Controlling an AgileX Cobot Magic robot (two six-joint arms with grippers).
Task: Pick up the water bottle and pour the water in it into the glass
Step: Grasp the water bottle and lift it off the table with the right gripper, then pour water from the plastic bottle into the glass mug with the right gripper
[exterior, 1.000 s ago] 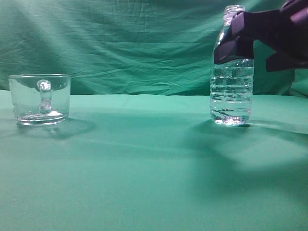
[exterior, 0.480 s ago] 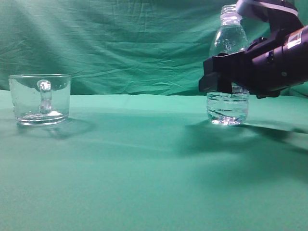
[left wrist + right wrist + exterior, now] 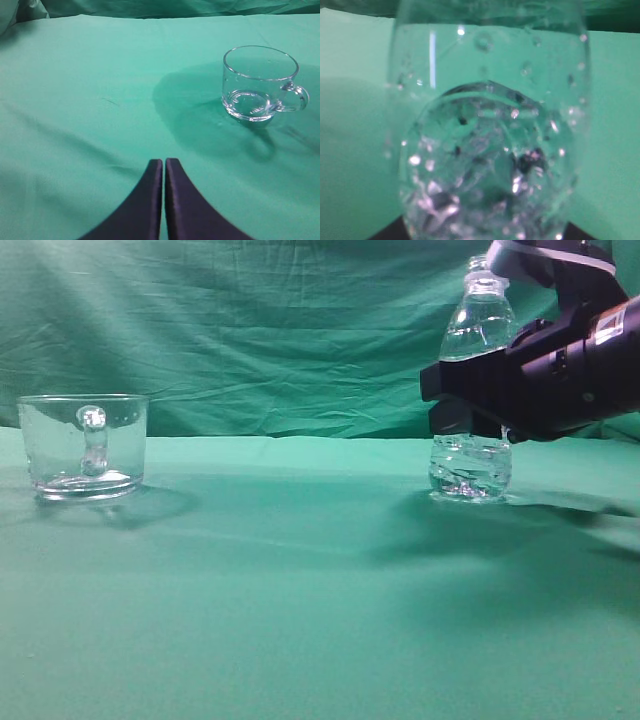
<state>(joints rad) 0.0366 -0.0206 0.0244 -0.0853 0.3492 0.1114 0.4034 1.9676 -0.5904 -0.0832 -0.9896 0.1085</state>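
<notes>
The water bottle (image 3: 478,325) stands on the green cloth at the right, clear and uncapped, with water (image 3: 470,472) in its lower part. My right gripper (image 3: 465,400) reaches in from the right, its dark fingers closed around the bottle's middle. In the right wrist view the bottle (image 3: 490,125) fills the frame, with only dark finger corners at the bottom edge. The glass (image 3: 85,445), a clear handled mug, stands empty at the far left and also shows in the left wrist view (image 3: 260,82). My left gripper (image 3: 164,162) is shut and empty, short of the glass.
A green cloth (image 3: 300,570) covers the table and hangs wrinkled as a backdrop (image 3: 280,330). The bottle and glass stand far apart along the back of the table. My left arm is out of the exterior view.
My right gripper dropped from the bottle's shoulder to its middle and closed round it. The bottle shifted slightly left. The glass has not moved.
</notes>
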